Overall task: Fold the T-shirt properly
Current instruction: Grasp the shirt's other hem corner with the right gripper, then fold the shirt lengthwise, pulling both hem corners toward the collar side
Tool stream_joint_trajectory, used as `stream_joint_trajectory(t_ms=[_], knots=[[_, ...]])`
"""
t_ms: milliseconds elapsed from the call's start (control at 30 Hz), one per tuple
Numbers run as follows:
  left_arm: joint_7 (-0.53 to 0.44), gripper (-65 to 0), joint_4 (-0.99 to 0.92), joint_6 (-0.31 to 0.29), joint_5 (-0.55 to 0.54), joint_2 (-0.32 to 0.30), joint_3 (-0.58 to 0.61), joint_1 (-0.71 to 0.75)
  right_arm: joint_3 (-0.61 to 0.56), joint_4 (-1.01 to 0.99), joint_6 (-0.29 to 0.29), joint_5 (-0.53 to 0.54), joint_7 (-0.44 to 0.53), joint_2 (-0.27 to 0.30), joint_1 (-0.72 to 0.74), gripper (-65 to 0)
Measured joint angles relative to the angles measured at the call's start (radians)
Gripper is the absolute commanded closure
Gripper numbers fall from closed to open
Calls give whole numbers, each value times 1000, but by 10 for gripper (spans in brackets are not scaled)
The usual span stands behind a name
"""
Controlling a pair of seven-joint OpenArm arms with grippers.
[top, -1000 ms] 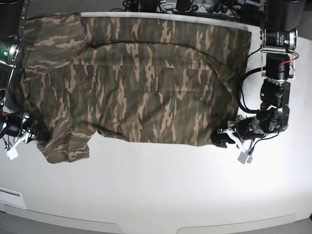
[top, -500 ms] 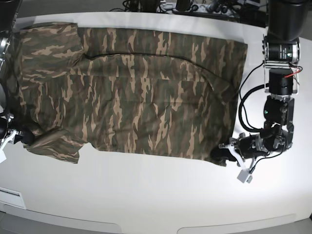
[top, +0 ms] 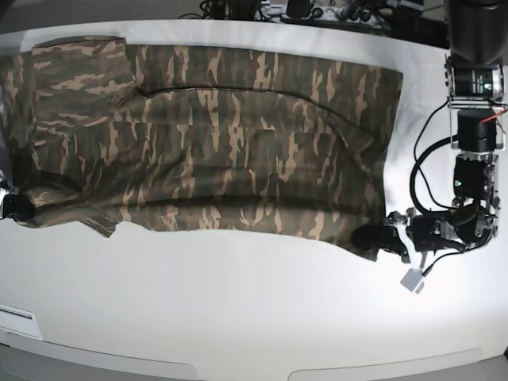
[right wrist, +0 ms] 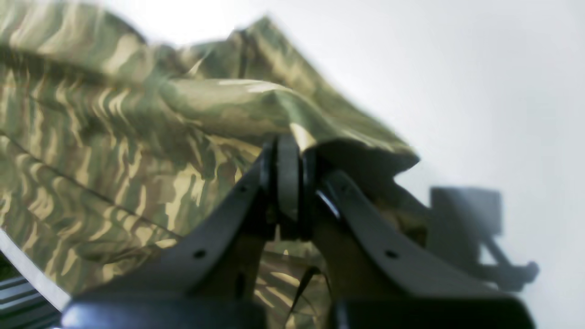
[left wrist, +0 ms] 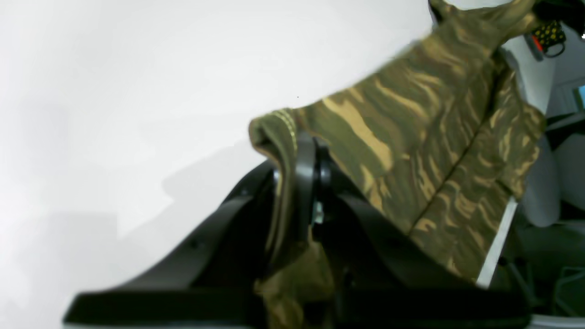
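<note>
The camouflage T-shirt (top: 222, 143) lies with its far part on the far half of the white table (top: 254, 317), its near edge held up off the table by both grippers. My left gripper (top: 371, 238) is shut on the shirt's near corner at the base view's right. In the left wrist view the gripper (left wrist: 299, 155) pinches a folded hem of the T-shirt (left wrist: 411, 137). My right gripper (top: 14, 209) is shut on the shirt's near corner at the base view's left edge, mostly cut off. In the right wrist view the gripper (right wrist: 290, 160) clamps a raised fold of the T-shirt (right wrist: 114, 151).
The left arm's column (top: 475, 79) and black cables (top: 425, 171) stand at the table's right edge. Cables and equipment (top: 317, 12) line the back edge. A white label (top: 16, 321) lies at the front left. A small white tag (top: 413, 280) hangs by the left gripper.
Both grippers have moved outward, away from each other, holding the near corners. The shirt's near edge is stretched wider and straighter, and the cloth at the left is still gathered in folds.
</note>
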Motion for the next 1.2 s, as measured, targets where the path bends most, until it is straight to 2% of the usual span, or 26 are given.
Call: stream_joint_trajectory(t_ms=[67,133,233,267,567,733,867,967,1200], knots=[[13,0,14,-1,-50,-24,0,0,0,0,0,42,-49,14,0,0],[65,0,20,-2,-111,-37,0,-3,0,0,0,98,-94,18,0,0],[165,0,20,-10,-228,-41,0,2,0,0,0,161,-163,18,0,0],[162,0,21,-10,-239,-39,0,6,0,0,0,171,-171,18,0,0],[164,0,183,-13,-236,-42,0,110,0,15,0,168,-117,18,-122,0],[159,0,323,-13,-241,-61,1,164,66,105,0,178,-96,16,-184,0],[167,0,371,-13,-238,-93,1,227,121,161,0,175,-157,18,-241,0],[163,0,395,-13,-238,-114,1,257,152,183,3,178,-163,19,-286,0],[163,0,444,-13,-239,-167,1,280,155,184,3,177,-193,19,-340,0]])
